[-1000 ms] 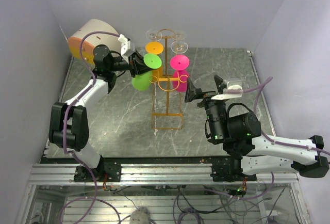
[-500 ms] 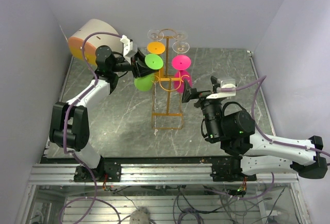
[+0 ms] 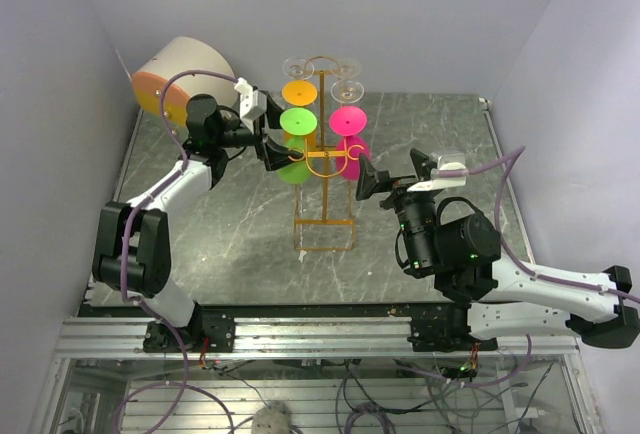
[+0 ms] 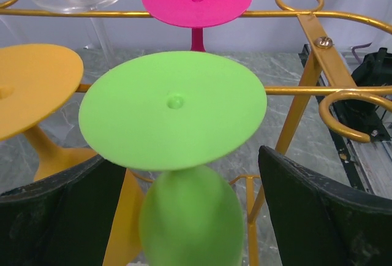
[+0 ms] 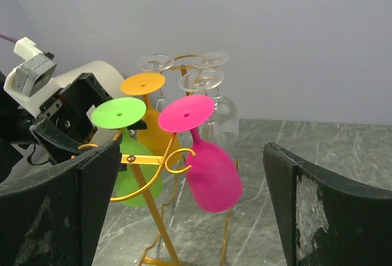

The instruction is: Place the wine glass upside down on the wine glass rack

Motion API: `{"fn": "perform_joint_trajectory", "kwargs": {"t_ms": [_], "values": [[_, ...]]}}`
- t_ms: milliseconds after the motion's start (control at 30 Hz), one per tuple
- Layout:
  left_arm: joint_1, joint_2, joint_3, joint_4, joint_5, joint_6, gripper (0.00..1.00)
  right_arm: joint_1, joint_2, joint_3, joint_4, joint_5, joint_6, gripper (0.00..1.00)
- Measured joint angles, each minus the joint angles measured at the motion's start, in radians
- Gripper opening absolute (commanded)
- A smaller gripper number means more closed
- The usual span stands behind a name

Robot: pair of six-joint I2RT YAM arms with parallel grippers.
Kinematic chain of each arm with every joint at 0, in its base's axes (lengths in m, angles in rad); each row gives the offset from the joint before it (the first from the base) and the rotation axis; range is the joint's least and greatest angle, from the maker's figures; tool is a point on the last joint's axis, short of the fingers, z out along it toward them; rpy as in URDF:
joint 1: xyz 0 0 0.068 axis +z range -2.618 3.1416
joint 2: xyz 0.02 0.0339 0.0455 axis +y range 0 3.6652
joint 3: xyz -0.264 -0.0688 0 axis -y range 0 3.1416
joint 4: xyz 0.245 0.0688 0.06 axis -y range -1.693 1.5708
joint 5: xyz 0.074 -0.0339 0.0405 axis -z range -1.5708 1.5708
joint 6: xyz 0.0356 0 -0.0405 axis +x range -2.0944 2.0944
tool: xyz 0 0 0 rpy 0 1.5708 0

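The green wine glass (image 3: pixel 297 124) hangs upside down on the left side of the golden wine glass rack (image 3: pixel 325 222), with its flat foot on top and its bowl below. My left gripper (image 3: pixel 271 142) is open around the bowl. In the left wrist view the green wine glass (image 4: pixel 174 110) fills the middle, and the left gripper (image 4: pixel 191 180) has a gap between each black finger (image 4: pixel 58 211) and the bowl. The rack (image 4: pixel 306 91) runs behind it. My right gripper (image 3: pixel 397 172) is open and empty, right of the rack (image 5: pixel 150 195). From there the green wine glass (image 5: pixel 119 113) shows at left.
A pink glass (image 3: pixel 349 122), an orange glass (image 3: pixel 300 92) and clear glasses (image 3: pixel 347 68) also hang upside down on the rack. A white and orange rounded object (image 3: pixel 172 76) stands at the back left. Walls close in the marble table (image 3: pixel 220 239) on three sides.
My left gripper went from shut on the green glass to wide open and released it. The glass bowl has swung in under its foot and now hangs on the rack. The right arm barely shifted.
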Motion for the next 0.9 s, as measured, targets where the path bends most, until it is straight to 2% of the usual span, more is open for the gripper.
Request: {"fn": "perform_joint_trajectory", "kwargs": {"t_ms": [67,167,333,433,500,600,733,833,900], "values": [[0.004,-0.014,0.0,-0.046,-0.001,0.043,0.97,-0.001,-0.006,0.0,-0.006,0.0,0.011,1.0],[0.01,-0.043,0.006,-0.204,-0.004,0.184,0.97,-0.001,-0.012,0.0,-0.027,0.0,0.027,1.0],[0.015,-0.057,0.121,-0.789,-0.049,0.673,0.97,-0.002,-0.013,0.0,-0.059,0.008,0.047,1.0],[0.027,-0.076,0.143,-1.042,-0.072,0.898,0.97,-0.003,0.008,0.001,-0.015,0.061,0.032,1.0],[0.048,-0.108,0.133,-1.172,-0.088,0.999,0.97,-0.018,0.061,0.025,0.035,0.157,0.005,1.0],[0.093,-0.186,0.093,-1.255,-0.119,1.059,0.97,-0.054,0.167,0.12,0.018,0.247,-0.01,1.0],[0.155,-0.308,0.061,-1.3,-0.185,1.047,0.97,-0.111,0.216,0.161,-0.126,0.264,0.037,1.0],[0.19,-0.387,0.061,-1.314,-0.23,1.011,0.97,-0.175,0.178,0.187,-0.322,0.207,0.165,1.0],[0.202,-0.435,0.061,-1.312,-0.271,0.956,0.97,-0.287,0.108,0.189,-0.44,0.108,0.271,1.0]]}}
